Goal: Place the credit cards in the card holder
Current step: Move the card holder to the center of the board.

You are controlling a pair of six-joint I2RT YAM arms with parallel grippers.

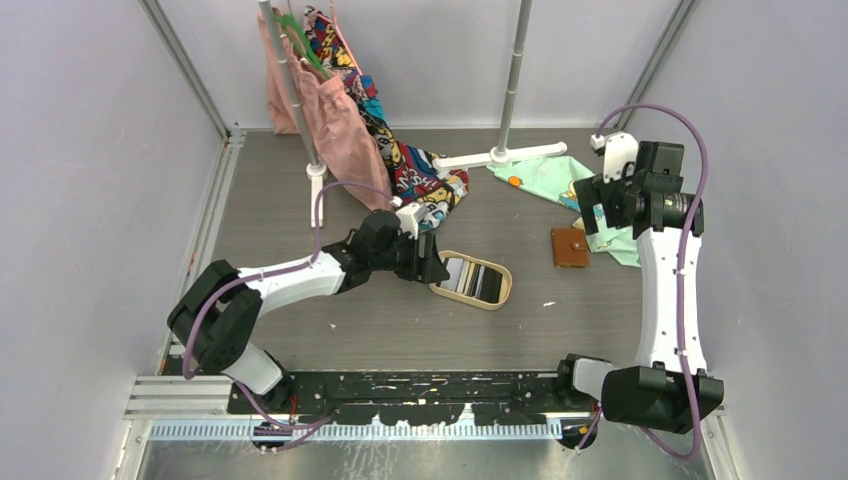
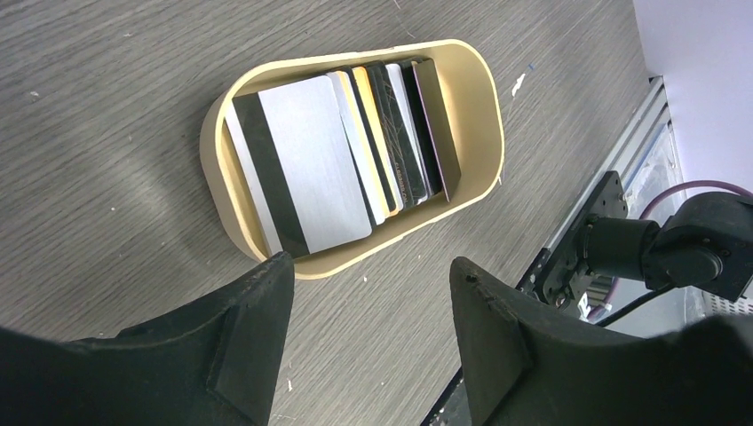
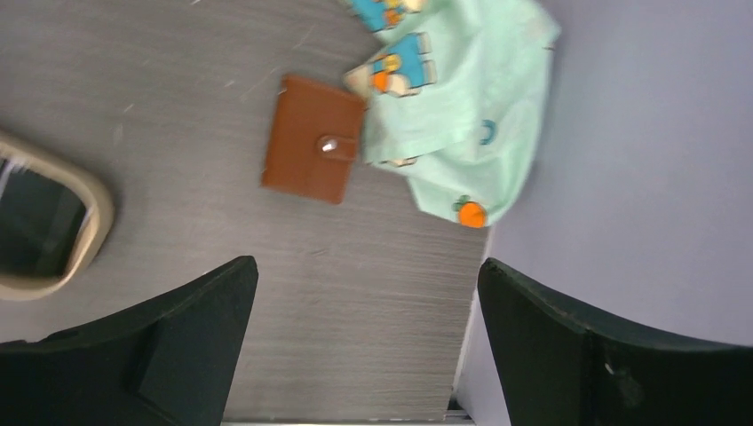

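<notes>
Several credit cards (image 2: pixel 320 160) lean in a row inside an oval tan wooden tray (image 2: pixel 484 106), the nearest one silver with a black stripe. From above, the tray (image 1: pixel 505 290) lies mid-table with the cards (image 1: pixel 472 276) in it. My left gripper (image 2: pixel 368 271) hovers open just beside the tray's rim, empty; from above it (image 1: pixel 432 268) sits at the tray's left end. The card holder (image 3: pixel 311 138), a closed brown leather wallet with a snap tab, lies flat on the table (image 1: pixel 571 246). My right gripper (image 3: pixel 366 271) hangs wide open above and to the right of it, empty.
A mint-green printed cloth (image 3: pixel 453 98) touches the wallet's right side, close to the right wall. A white rack (image 1: pixel 505 150) with pink and patterned clothes (image 1: pixel 350 120) stands at the back. The table's near edge and rail (image 2: pixel 622 177) lie close to the tray.
</notes>
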